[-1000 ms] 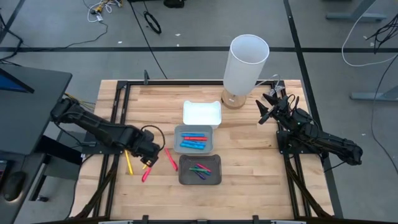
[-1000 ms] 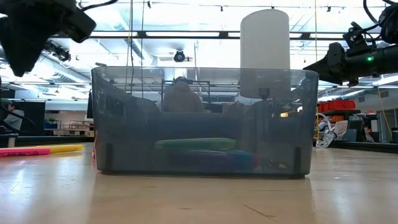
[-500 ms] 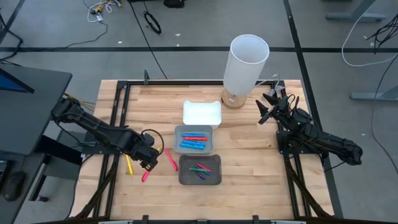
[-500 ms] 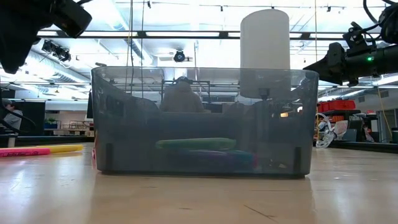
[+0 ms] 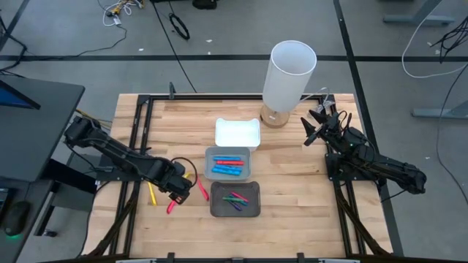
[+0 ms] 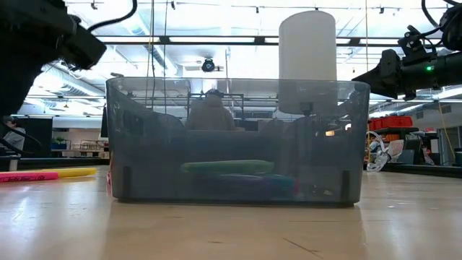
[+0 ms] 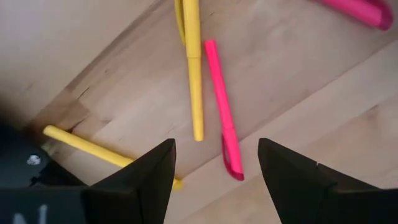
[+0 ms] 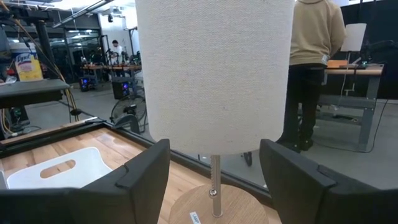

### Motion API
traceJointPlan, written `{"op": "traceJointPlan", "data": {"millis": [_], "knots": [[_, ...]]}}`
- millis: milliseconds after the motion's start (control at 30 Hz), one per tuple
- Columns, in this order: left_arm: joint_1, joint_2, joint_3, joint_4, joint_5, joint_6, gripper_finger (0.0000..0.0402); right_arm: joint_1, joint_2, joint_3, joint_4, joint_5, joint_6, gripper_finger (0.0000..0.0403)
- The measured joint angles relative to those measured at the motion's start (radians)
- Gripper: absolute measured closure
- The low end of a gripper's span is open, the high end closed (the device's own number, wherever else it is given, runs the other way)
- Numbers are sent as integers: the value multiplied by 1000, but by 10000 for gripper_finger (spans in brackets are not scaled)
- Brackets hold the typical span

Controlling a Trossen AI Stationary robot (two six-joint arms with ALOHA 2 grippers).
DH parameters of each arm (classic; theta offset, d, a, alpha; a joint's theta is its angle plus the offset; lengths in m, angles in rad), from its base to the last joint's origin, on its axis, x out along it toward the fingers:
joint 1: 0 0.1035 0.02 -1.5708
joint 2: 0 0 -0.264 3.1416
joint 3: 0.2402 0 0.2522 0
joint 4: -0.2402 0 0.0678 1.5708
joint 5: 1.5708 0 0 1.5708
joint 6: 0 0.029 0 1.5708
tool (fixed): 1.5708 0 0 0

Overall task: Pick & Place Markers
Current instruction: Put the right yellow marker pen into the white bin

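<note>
— Markers, where are they lying?

— Several lie loose on the wooden table [image 5: 292, 190] at its left side: a yellow marker [image 7: 193, 68], a pink marker [image 7: 222, 109] just beside it and almost parallel, a second yellow one [image 7: 93, 149] angled away near the table's edge, and another pink one [image 7: 357, 9] farther off. More sit in trays: red and blue sticks in the grey tray [image 5: 208, 164] at mid-table, green, purple and pink ones in the dark tray [image 5: 215, 208] touching its near side. The white tray [image 5: 238, 134] sits behind them.

— How do they look?

— Short, thin, pen-like sticks, each one solid colour with a slightly thicker cap end.

— And the left gripper [image 7: 214, 168]?

— It hangs over the loose markers with its two dark fingers spread wide apart, nothing between them; the ends of the yellow and pink markers show in the gap.

— The right gripper [image 8: 214, 180]?

— It waits raised at the table's far right, facing the white lamp [image 8: 214, 74], its fingers also wide and holding nothing. A person in a tan hooded top [image 8: 317, 31] stands in the room beyond.
</note>
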Motion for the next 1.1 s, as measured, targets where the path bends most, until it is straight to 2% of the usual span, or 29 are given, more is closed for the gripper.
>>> {"op": "traceJointPlan", "data": {"millis": [433,1100], "knots": [[-13,5,-101,80,-10,-38,165,0,0,0,0,0,0,152],[-23,189,-107,173,-51,-9,165,0,0,0,0,0,0,152]]}}
